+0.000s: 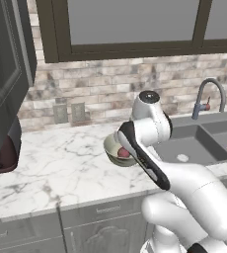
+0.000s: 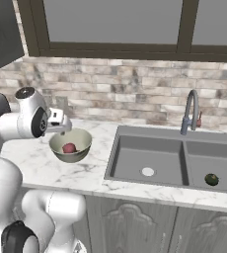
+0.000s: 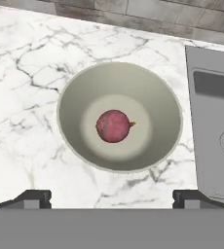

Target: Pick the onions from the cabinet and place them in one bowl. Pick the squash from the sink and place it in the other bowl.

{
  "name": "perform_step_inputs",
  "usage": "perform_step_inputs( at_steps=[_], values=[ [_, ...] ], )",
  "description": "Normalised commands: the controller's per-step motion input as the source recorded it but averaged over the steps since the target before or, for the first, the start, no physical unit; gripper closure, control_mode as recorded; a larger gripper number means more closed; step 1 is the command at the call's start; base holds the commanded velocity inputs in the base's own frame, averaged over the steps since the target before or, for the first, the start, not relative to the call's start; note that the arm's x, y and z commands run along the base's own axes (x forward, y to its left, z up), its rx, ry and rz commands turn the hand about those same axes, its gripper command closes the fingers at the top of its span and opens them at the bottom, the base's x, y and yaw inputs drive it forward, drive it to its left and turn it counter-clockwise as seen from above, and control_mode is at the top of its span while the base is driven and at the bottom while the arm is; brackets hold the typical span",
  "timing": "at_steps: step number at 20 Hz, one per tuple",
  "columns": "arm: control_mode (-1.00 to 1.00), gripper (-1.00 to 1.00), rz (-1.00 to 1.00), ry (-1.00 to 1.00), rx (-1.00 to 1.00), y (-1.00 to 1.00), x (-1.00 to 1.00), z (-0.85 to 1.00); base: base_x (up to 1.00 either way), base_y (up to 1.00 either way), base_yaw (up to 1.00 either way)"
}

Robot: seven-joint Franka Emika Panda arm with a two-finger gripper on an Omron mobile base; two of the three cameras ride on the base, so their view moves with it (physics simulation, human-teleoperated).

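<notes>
Spread wide and empty just above the round pale grey-green bowl [image 3: 120,116] on the veined marble counter [image 3: 21,121], the end effector [image 3: 112,197] has only dull-skinned reddish-purple onion [image 3: 113,126] below, so I'd lift straight up, clearing the thin rim, then return to the cabinet [image 1: 7,74].

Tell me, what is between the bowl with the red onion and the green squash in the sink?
In the right base view, between the bowl and the squash lie bare marble counter and the sink's empty left basin.
</notes>
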Motion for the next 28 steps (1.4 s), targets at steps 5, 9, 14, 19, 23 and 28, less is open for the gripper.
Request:
perform_step_inputs(
  at_steps=[5, 9, 14, 19, 23, 28],
  values=[
    [-1.0, -1.0, 0.0, -0.14, -0.02, 0.01, -0.55, 0.04, 0.0, 0.0, 0.0],
    [-1.0, -1.0, -0.05, 0.13, 0.05, -0.07, 0.05, 0.22, 0.0, 0.0, 0.0],
    [-1.0, -1.0, 0.27, 0.11, 0.06, -0.03, -0.01, 0.82, 0.0, 0.0, 0.0],
    [-1.0, -1.0, -0.03, 0.21, 0.02, 0.01, -0.5, 0.44, 0.0, 0.0, 0.0],
    [-1.0, -1.0, -0.2, 0.29, 0.0, -0.18, -0.36, 0.02, 0.0, 0.0, 0.0],
    [-1.0, -1.0, -0.26, -0.04, -0.04, -0.25, -0.41, -0.16, 0.0, 0.0, 0.0]
  ],
)
